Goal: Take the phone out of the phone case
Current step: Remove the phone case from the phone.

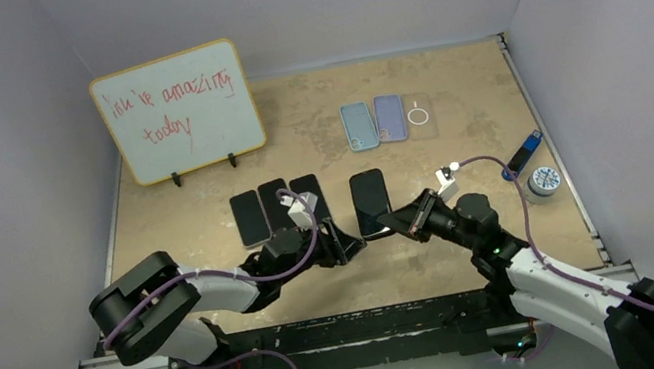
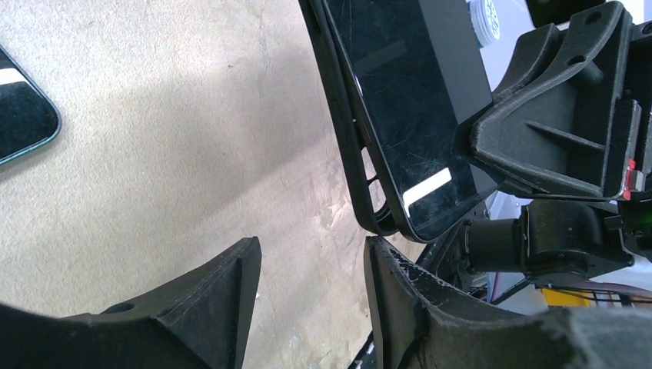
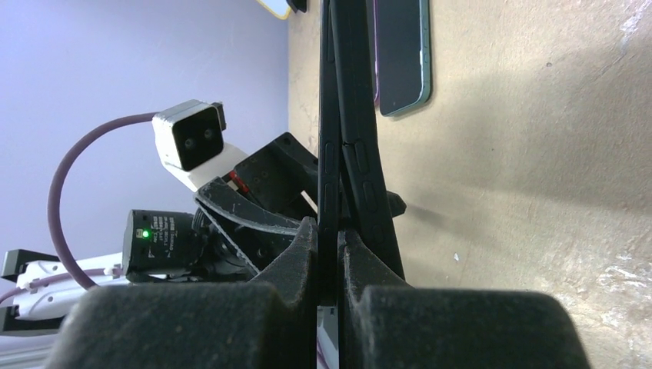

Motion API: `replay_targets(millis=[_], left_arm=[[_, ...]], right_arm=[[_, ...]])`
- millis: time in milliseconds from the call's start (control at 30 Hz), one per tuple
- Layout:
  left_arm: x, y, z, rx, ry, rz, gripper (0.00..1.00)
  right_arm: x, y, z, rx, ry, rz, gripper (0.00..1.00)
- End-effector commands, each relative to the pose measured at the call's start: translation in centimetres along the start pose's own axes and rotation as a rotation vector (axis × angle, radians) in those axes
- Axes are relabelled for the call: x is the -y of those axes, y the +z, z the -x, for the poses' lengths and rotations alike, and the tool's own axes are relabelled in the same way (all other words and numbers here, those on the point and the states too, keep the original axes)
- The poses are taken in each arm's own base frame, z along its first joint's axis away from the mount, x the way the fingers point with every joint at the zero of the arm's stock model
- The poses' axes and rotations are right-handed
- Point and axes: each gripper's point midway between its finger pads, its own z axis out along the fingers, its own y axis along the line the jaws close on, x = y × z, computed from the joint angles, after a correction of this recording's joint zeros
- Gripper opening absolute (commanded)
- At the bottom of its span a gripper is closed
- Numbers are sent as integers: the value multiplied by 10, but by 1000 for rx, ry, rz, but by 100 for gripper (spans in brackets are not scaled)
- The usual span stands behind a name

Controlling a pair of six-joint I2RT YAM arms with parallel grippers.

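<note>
Clamping the phone (image 1: 369, 199) by its near edge, the right gripper (image 3: 338, 257) has its fingers pressed shut on it and holds it lifted off the table (image 1: 451, 102), near the middle, tilted with the screen up. I'd say that grip is there to brace the handset so the other arm can work the shell loose.

The left gripper (image 2: 311, 284) sits just beside the phone's lower corner. Its fingers are parted to a middling gap with nothing between them, and one fingertip is almost at the black phone case (image 2: 360, 173).

At that corner the case rim looks peeled away from the glass. The phone is already out of it for most of its length, so the job looks well along.

On the table to the left lie three bare phones (image 1: 272, 197) in a row. Toward the far side are three loose cases (image 1: 389, 119), each apparently with nothing in it.
</note>
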Motion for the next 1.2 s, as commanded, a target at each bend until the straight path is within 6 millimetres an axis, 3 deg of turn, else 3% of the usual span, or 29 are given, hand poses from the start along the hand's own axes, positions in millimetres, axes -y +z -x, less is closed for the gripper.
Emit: replay_targets(millis=[0,300,533,767,900,1167], left_arm=[[23,17,27,81,-10,-43,54],[20,32,23,67,-25,-39,54],[22,38,28,73,-15,-35,54],[10,40,27,62,-25,13,54],[12,40,28,58,-21,2,54],[4,34,35,61,1,51,55]], right_arm=[[-24,-8,-20,-116,-28,106,0],[-31,-14,-33,-207,-70,134,0],[-19,-14,-39,-233,-59,98,0],[-7,-23,-49,-308,-105,8,0],[8,-31,-40,-254,-179,-100,0],[9,-24,-2,-105,-339,-206,0]])
